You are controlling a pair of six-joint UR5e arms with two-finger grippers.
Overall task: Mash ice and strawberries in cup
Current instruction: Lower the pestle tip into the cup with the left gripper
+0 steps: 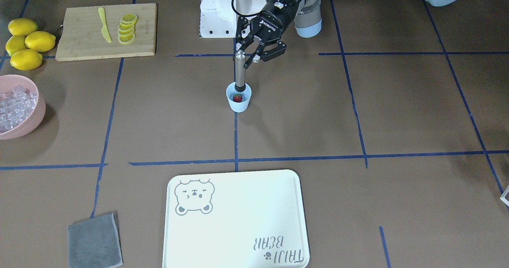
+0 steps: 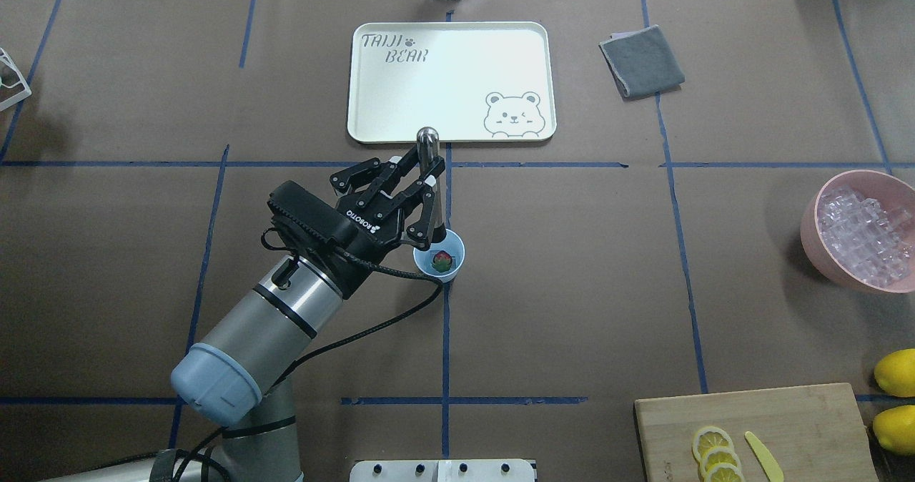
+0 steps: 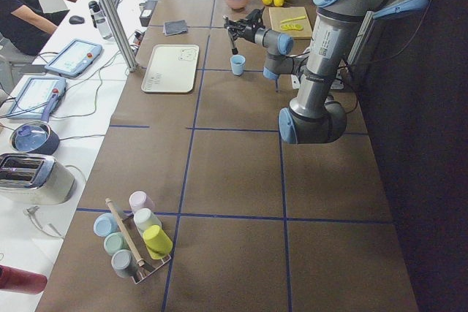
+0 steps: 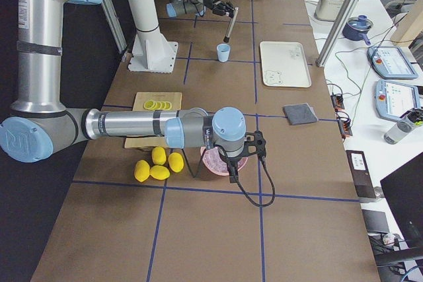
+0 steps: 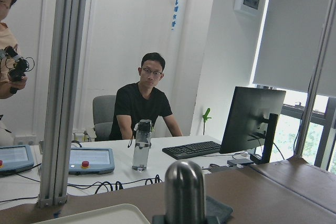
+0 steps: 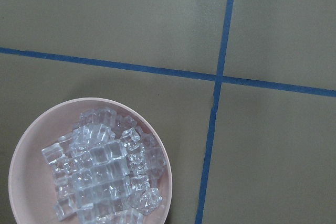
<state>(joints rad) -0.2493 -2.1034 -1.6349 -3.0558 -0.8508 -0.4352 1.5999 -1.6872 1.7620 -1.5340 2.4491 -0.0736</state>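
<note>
The pale blue cup (image 1: 239, 105) stands mid-table, and also shows in the overhead view (image 2: 457, 252). One red strawberry (image 1: 237, 98) lies inside it (image 2: 442, 259). My left gripper (image 1: 247, 57) is shut on a metal muddler (image 1: 239, 71) that hangs with its dark lower end just above the cup. The ice (image 1: 14, 105) lies as clear cubes in a pink bowl (image 1: 37, 117). I cannot tell whether any ice is in the cup. My right gripper (image 4: 232, 163) hovers over the bowl, and it is open. Its wrist view shows the ice (image 6: 102, 171) below.
A white bear tray (image 1: 238, 240) and a grey cloth (image 1: 94, 241) lie on the operators' side. A wooden board (image 1: 79, 41) holds lemon slices (image 1: 127, 28) and a yellow knife (image 1: 104, 24). Whole lemons (image 1: 26, 43) sit beside it. People sit beyond the table.
</note>
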